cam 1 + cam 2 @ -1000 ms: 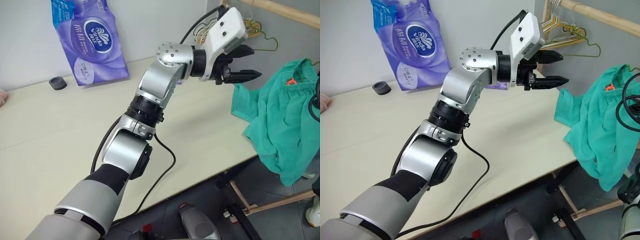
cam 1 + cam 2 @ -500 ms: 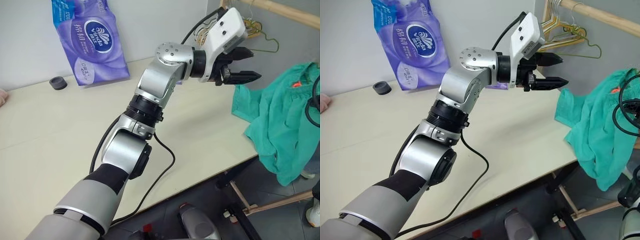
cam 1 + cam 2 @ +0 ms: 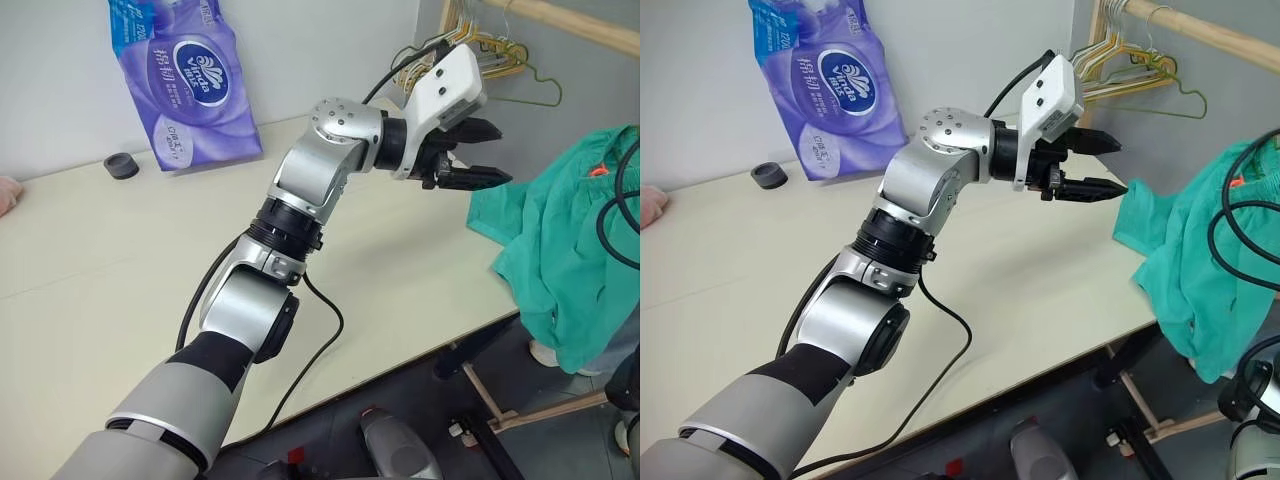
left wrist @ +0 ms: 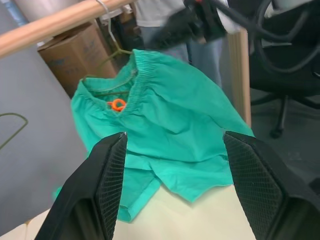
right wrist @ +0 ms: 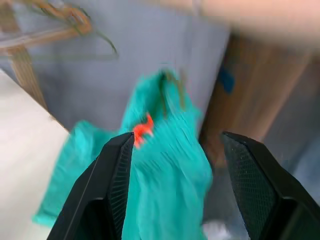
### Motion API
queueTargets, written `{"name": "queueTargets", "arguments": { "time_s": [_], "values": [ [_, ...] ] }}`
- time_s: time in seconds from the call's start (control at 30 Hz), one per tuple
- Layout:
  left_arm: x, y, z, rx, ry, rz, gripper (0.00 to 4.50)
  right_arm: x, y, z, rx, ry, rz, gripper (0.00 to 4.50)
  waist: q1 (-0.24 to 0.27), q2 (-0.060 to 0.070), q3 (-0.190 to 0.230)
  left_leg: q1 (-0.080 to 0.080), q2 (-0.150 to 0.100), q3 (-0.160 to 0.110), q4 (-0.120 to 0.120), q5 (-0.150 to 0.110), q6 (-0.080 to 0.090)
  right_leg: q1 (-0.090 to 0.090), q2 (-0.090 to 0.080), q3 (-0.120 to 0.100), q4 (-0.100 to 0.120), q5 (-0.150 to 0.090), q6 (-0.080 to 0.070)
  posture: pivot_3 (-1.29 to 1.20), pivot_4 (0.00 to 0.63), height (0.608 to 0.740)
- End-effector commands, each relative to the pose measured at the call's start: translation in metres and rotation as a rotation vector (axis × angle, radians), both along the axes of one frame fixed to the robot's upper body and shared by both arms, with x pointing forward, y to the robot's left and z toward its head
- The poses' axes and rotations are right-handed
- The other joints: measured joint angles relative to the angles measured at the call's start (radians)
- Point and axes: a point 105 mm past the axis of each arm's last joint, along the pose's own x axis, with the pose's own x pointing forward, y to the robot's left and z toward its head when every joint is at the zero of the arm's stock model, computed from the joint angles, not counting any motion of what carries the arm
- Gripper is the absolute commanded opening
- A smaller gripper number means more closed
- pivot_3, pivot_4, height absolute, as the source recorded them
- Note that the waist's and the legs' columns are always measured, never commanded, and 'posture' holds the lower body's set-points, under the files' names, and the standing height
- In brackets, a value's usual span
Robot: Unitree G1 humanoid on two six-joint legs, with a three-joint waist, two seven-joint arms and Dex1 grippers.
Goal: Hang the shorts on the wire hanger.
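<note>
Shorts hanging lengthwise, waistband up, legs down; left end effector and right end effector both released.

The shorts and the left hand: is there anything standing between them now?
Nothing visible stands between them. The left hand is open and points at the shorts, which hang beside the table edge. In the left wrist view, only open space lies between the fingers and the cloth.

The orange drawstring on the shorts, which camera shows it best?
The left wrist view: the orange drawstring sits sharp and whole below the shorts' gathered waistband. The right wrist view shows it blurred, and the two head views catch a small orange speck near the frame's right edge.
</note>
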Motion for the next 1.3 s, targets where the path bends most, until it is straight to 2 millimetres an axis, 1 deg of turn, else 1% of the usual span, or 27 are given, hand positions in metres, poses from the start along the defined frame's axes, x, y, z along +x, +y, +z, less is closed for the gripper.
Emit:
{"name": "queueTargets", "arguments": {
  "time_s": [0.03, 0.1, 0.17, 0.23, 0.33, 0.4, 0.47, 0.57, 0.63, 0.67, 0.7, 0.77, 0.8, 0.83, 0.87, 0.9, 0.93, 0.97, 1.0, 1.03, 1.13, 1.2, 1.23, 1.3],
  "values": [
    [-0.006, 0.0, 0.005, -0.015, -0.018, -0.023, 3.25, -0.003, 0.015, 0.012, -0.091, -0.044, 0.051, 2.91, 0.002, 0.0, 0.0, 0.0, 0.0, 0.0, 0.0, 0.0, 0.0, 0.0, 0.0, 0.0, 0.0, 0.0, 0.0, -0.4, 0.078, 0.74],
    [-0.006, 0.0, 0.003, -0.011, -0.006, -0.027, 3.25, -0.001, 0.022, 0.01, -0.146, -0.032, 0.084, 2.91, 0.005, 0.0, 0.0, 0.0, -0.001, -0.001, 0.0, 0.0, 0.0, 0.0, -0.001, -0.001, 0.0, 0.0, 0.0, -0.39, 0.074, 0.74],
    [-0.009, 0.002, -0.003, -0.003, 0.004, -0.04, 3.25, 0.005, 0.035, -0.006, -0.187, 0.003, 0.149, 2.91, 0.006, 0.001, -0.001, 0.0, -0.003, -0.001, 0.0, 0.0, 0.0, 0.0, -0.003, -0.001, 0.0, 0.0, 0.0, -0.38, 0.063, 0.74],
    [-0.01, 0.005, -0.007, 0.0, 0.009, -0.041, 3.58, 0.008, 0.04, -0.027, -0.165, 0.042, 0.187, 2.95, 0.007, 0.001, -0.002, -0.001, -0.004, -0.002, 0.0, 0.0, 0.0, 0.0, -0.004, -0.001, 0.001, 0.0, 0.0, -0.37, 0.053, 0.74],
    [-0.009, 0.016, -0.013, 0.005, 0.003, -0.029, 4.32, 0.012, 0.047, -0.046, -0.227, 0.069, 0.239, 2.95, 0.011, 0.003, -0.006, -0.001, -0.006, -0.005, 0.001, 0.0, 0.0, 0.0, -0.007, -0.002, 0.002, 0.0, -0.001, -0.35, 0.049, 0.74],
    [-0.005, 0.026, -0.018, 0.011, 0.004, -0.005, 4.32, 0.015, 0.064, -0.059, -0.297, 0.091, 0.334, 2.95, 0.012, 0.006, -0.008, -0.001, -0.007, -0.005, 0.001, 0.0, 0.0, 0.0, -0.01, -0.002, 0.002, 0.0, 0.001, -0.33, 0.039, 0.74],
    [0.001, 0.036, -0.022, 0.007, -0.001, 0.043, 4.32, 0.017, 0.076, -0.074, -0.29, 0.107, 0.396, 2.95, 0.012, 0.006, -0.01, -0.001, -0.007, -0.005, 0.002, 0.0, 0.0, 0.001, -0.011, -0.001, 0.002, 0.0, 0.002, -0.33, 0.039, 0.74],
    [0.025, 0.072, -0.041, -0.033, 0.066, 0.246, 4.32, 0.024, 0.114, -0.106, -0.271, 0.11, 0.549, 2.95, 0.015, 0.005, -0.018, 0.0, -0.007, -0.008, 0.002, 0.0, 0.0, 0.002, -0.012, -0.002, 0.002, 0.0, 0.002, -0.29, 0.032, 0.74],
    [0.033, 0.093, -0.054, -0.053, 0.075, 0.358, 4.32, 0.029, 0.135, -0.117, -0.304, 0.078, 0.626, 2.95, 0.014, 0.006, -0.023, 0.001, -0.006, -0.009, 0.001, 0.0, 0.0, 0.003, -0.011, -0.003, 0.002, 0.0, 0.002, -0.27, 0.026, 0.74],
    [0.035, 0.099, -0.059, -0.063, 0.091, 0.403, 4.32, 0.031, 0.14, -0.119, -0.319, 0.056, 0.639, 2.95, 0.018, 0.006, -0.024, 0.002, -0.006, -0.01, 0.001, 0.0, 0.0, 0.003, -0.012, -0.002, 0.002, 0.0, 0.002, -0.25, 0.024, 0.74],
    [0.038, 0.109, -0.062, -0.109, 0.113, 0.465, 4.32, 0.034, 0.148, -0.124, -0.317, 0.039, 0.661, 2.95, 0.028, 0.006, -0.025, 0.002, -0.005, -0.011, 0.002, 0.0, 0.0, 0.003, -0.012, -0.003, 0.002, 0.0, 0.002, -0.24, 0.023, 0.74],
    [0.041, 0.126, -0.07, -0.164, 0.097, 0.571, 4.32, 0.039, 0.159, -0.133, -0.31, 0.011, 0.699, 2.95, 0.042, 0.003, -0.03, 0.001, -0.007, -0.011, 0.003, 0.0, 0.0, 0.003, -0.014, -0.003, 0.002, 0.0, 0.002, -0.22, 0.022, 0.74],
    [0.042, 0.132, -0.073, -0.169, 0.075, 0.606, 4.32, 0.04, 0.162, -0.135, -0.321, -0.004, 0.706, 2.95, 0.06, 0.001, -0.031, 0.001, -0.007, -0.012, 0.003, 0.0, 0.0, 0.004, -0.015, -0.004, 0.002, -0.001, 0.002, -0.22, 0.022, 0.74],
    [0.048, 0.144, -0.079, -0.199, 0.103, 0.696, 4.32, 0.042, 0.167, -0.14, -0.307, -0.016, 0.716, 2.95, 0.069, 0.0, -0.032, 0.001, -0.007, -0.013, 0.004, 0.0, 0.0, 0.005, -0.016, -0.006, 0.002, 0.0, 0.002, -0.16, 0.015, 0.74],
    [0.053, 0.164, -0.089, -0.242, 0.13, 0.807, 4.32, 0.045, 0.173, -0.146, -0.275, -0.038, 0.722, 2.95, 0.089, -0.002, -0.036, 0.001, -0.007, -0.013, 0.005, 0.0, -0.001, 0.005, -0.016, -0.006, 0.002, 0.0, 0.003, -0.16, 0.015, 0.74],
    [0.058, 0.186, -0.104, -0.259, 0.147, 0.935, 4.32, 0.047, 0.179, -0.154, -0.243, -0.045, 0.735, 2.95, 0.099, -0.003, -0.043, 0.001, -0.008, -0.014, 0.005, 0.001, -0.001, 0.006, -0.017, -0.007, 0.001, 0.001, 0.004, -0.14, 0.014, 0.74],
    [0.06, 0.2, -0.114, -0.267, 0.155, 1.019, 4.32, 0.049, 0.182, -0.16, -0.222, -0.05, 0.743, 2.95, 0.111, -0.006, -0.048, 0.003, -0.008, -0.015, 0.005, 0.001, -0.001, 0.008, -0.017, -0.007, 0.001, 0.001, 0.004, -0.12, 0.011, 0.74],
    [0.061, 0.214, -0.121, -0.291, 0.14, 1.099, 4.32, 0.051, 0.183, -0.164, -0.211, -0.06, 0.728, 2.95, 0.123, -0.007, -0.05, 0.011, -0.007, -0.016, 0.003, 0.0, 0.0, 0.015, -0.016, -0.007, -0.001, 0.001, 0.004, -0.12, 0.011, 0.74],
    [0.062, 0.227, -0.13, -0.309, 0.152, 1.175, 4.32, 0.053, 0.182, -0.17, -0.167, -0.058, 0.718, 2.95, 0.138, -0.009, -0.052, 0.014, -0.007, -0.017, 0.003, 0.0, 0.0, 0.019, -0.015, -0.008, -0.002, 0.001, 0.004, -0.11, 0.009, 0.74],
    [0.061, 0.239, -0.14, -0.323, 0.161, 1.241, 4.32, 0.056, 0.181, -0.174, -0.151, -0.065, 0.703, 2.95, 0.15, -0.012, -0.053, 0.015, -0.008, -0.017, 0.003, 0.0, 0.0, 0.019, -0.015, -0.008, -0.002, 0.001, 0.004, -0.09, 0.007, 0.74],
    [0.047, 0.277, -0.18, -0.304, 0.167, 1.438, 4.32, 0.066, 0.181, -0.186, -0.091, -0.068, 0.67, 2.95, 0.197, -0.019, -0.06, 0.015, -0.008, -0.017, 0.004, 0.0, -0.001, 0.02, -0.016, -0.008, -0.002, 0.002, 0.004, -0.07, 0.005, 0.74],
    [0.036, 0.298, -0.201, -0.291, 0.194, 1.539, 4.32, 0.072, 0.182, -0.19, -0.087, -0.074, 0.665, 2.95, 0.225, -0.021, -0.062, 0.016, -0.009, -0.017, 0.004, 0.0, -0.001, 0.021, -0.017, -0.008, -0.002, 0.002, 0.004, -0.05, 0.006, 0.74],
    [0.032, 0.304, -0.207, -0.281, 0.191, 1.565, 4.32, 0.075, 0.182, -0.191, -0.081, -0.077, 0.657, 2.95, 0.235, -0.022, -0.062, 0.016, -0.009, -0.017, 0.004, 0.0, -0.001, 0.021, -0.017, -0.008, -0.003, 0.003, 0.004, -0.05, 0.006, 0.74],
    [0.025, 0.312, -0.214, -0.271, 0.171, 1.599, 4.32, 0.079, 0.183, -0.193, -0.073, -0.081, 0.654, 2.95, 0.262, -0.023, -0.063, 0.016, -0.009, -0.017, 0.004, 0.001, -0.001, 0.021, -0.017, -0.008, -0.003, 0.004, 0.005, -0.04, 0.005, 0.74]
  ]
}}
